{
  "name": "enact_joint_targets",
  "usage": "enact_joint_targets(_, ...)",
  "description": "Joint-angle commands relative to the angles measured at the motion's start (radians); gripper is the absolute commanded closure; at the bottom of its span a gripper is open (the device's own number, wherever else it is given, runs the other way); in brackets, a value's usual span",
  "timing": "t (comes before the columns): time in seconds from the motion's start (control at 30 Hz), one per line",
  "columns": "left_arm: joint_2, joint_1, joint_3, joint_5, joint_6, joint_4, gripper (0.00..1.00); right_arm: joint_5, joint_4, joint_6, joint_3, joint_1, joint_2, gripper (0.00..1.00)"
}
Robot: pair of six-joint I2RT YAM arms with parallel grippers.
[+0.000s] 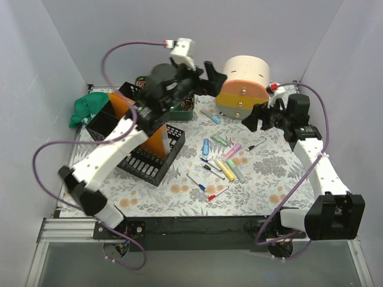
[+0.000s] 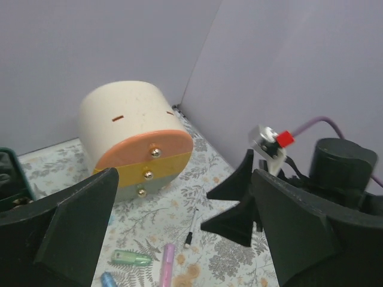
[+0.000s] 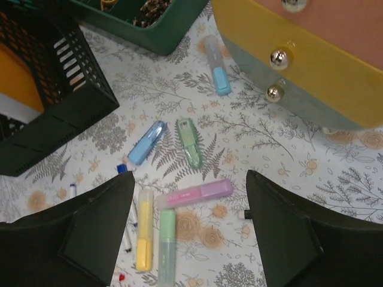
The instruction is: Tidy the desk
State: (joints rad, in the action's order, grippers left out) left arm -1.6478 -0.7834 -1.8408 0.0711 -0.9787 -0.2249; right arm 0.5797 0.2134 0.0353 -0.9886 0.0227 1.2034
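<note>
Right wrist view: right gripper (image 3: 188, 230) fingers wide, empty, over the desk (image 3: 269, 140); pink highlighter (image 3: 194, 194) below, between them. Left wrist: left gripper (image 2: 182, 227) fingers wide, empty; round drawer unit (image 2: 140, 143) ahead.

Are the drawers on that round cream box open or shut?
Shut: the round cream box has its pink, yellow and green drawer fronts flush, none pulled out.

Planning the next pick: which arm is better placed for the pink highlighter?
Right: the right tool, open, hovers above the pink plastic highlighter; the left tool sits farther back.
</note>
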Motion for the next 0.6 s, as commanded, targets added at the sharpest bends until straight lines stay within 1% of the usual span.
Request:
enact_joint_targets(0.0, 0.241, 0.03, 0.202, 0.016, 0.063, 0.064, 0.03, -0.311, -0.029, -0.178, -0.179, 0.173, 0.105, 0.18)
enact_joint_targets(0.03, 0.278, 0.03, 0.23, 0.019, 0.075, 0.071, 0.03, -0.355, -0.031, -0.21, -0.195, 0.198, 0.126, 0.18)
enact_joint_targets(0.07, 0.337, 0.03, 0.289, 0.028, 0.089, 0.075, 0.03, -0.457, -0.023, -0.266, -0.218, 0.219, 0.146, 0.18)
enact_joint_targets(0.1, 0.371, 0.03, 0.319, 0.036, 0.097, 0.09, 0.03, -0.512, -0.022, -0.293, -0.252, 0.264, 0.183, 0.18)
enact_joint_targets(0.13, 0.4, 0.03, 0.36, 0.048, 0.104, 0.105, 0.03, -0.55, -0.022, -0.307, -0.269, 0.282, 0.199, 0.19)
enact_joint_targets(0.17, 0.43, 0.03, 0.397, 0.058, 0.121, 0.122, 0.03, -0.628, -0.023, -0.319, -0.283, 0.295, 0.214, 0.19)
enact_joint_targets(0.2, 0.491, 0.03, 0.472, 0.07, 0.127, 0.159, 0.02, -0.664, -0.025, -0.352, -0.306, 0.318, 0.235, 0.2)
enact_joint_targets(0.27, 0.538, 0.03, 0.527, 0.107, 0.144, 0.186, 0.02, -0.754, -0.029, -0.383, -0.324, 0.329, 0.254, 0.22)
enact_joint_targets(0.3, 0.574, 0.03, 0.573, 0.12, 0.155, 0.205, 0.02, -0.782, -0.031, -0.399, -0.335, 0.335, 0.266, 0.23)
enact_joint_targets(0.37, 0.606, 0.03, 0.612, 0.142, 0.167, 0.22, 0.02, -0.834, -0.032, -0.405, -0.364, 0.335, 0.281, 0.3)
enact_joint_targets(0.57, 0.681, 0.03, 0.718, 0.167, 0.206, 0.3, 0.02, -0.905, -0.04, -0.388, -0.438, 0.336, 0.34, 0.35)
